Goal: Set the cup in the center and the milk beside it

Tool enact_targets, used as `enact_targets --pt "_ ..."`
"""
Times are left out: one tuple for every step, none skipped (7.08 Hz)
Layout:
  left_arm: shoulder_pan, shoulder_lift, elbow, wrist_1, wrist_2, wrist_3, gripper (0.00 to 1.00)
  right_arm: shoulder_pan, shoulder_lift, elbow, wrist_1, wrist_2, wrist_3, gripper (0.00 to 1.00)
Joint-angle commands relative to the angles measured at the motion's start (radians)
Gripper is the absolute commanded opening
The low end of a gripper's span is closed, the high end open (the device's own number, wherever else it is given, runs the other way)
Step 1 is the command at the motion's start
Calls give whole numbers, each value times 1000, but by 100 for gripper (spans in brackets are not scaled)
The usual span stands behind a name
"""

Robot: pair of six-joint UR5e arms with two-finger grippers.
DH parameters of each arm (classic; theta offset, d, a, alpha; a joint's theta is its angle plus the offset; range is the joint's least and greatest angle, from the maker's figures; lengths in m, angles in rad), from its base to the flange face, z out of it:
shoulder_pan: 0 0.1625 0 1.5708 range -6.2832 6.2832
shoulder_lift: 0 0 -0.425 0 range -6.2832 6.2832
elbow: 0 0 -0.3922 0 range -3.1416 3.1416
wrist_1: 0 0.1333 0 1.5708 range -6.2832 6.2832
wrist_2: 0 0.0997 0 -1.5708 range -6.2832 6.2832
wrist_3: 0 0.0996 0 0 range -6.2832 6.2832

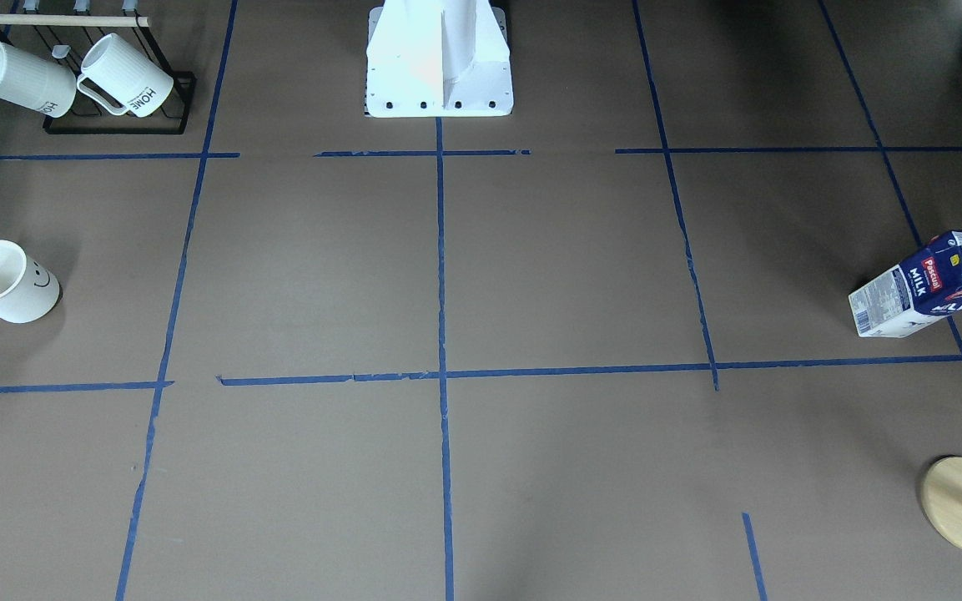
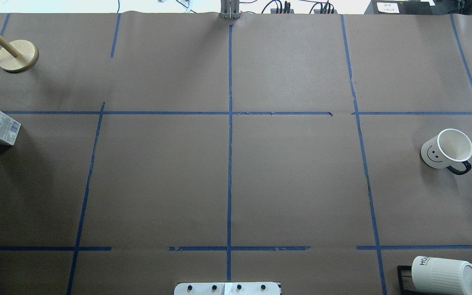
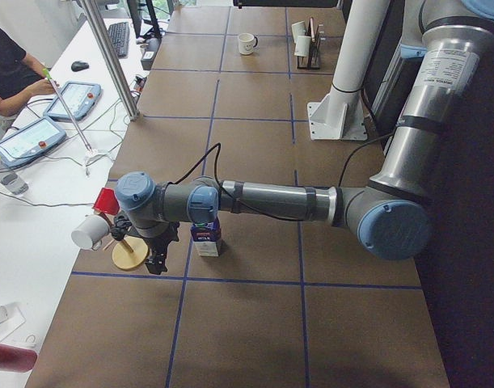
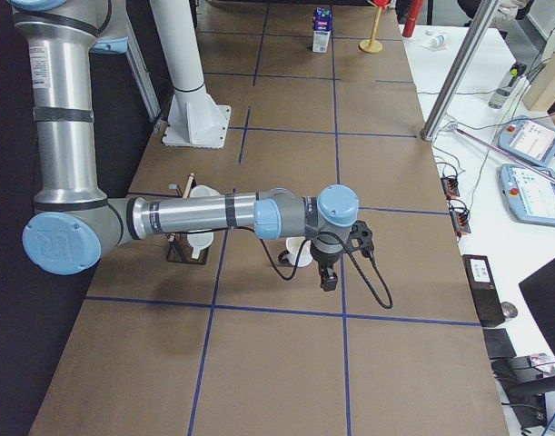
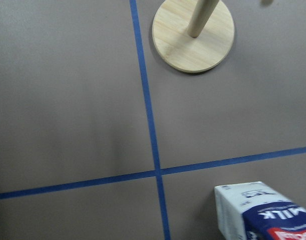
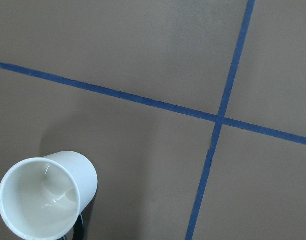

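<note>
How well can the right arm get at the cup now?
Probably yes: the cup stands alone and upright, and the right claw hangs close by it, with nothing between them.

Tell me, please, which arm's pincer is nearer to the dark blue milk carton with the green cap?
Left. The left pincer hangs close beside the dark blue milk carton; the right pincer is far off on the opposite side, beside the smooth white smiley-face mug.
</note>
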Motion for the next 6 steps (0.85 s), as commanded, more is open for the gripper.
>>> enact_targets --pt "20 39 -8 -19 7 42 100 0 -3 5 0 -1 7 100" --pt "20 44 -13 -13 7 39 100 0 -2 5 2 2 7 100" --pt "19 48 -17 -13 9 39 100 -2 -5 4 0 9 7 100" --pt "20 48 -5 -18 7 30 100 -2 -6 4 0 10 8 100" --pt "23 47 -3 -34 4 -60 100 -3 -6 4 0 15 10 100" --pt "23 48 -5 -45 3 -106 100 -14 -6 7 2 13 5 100"
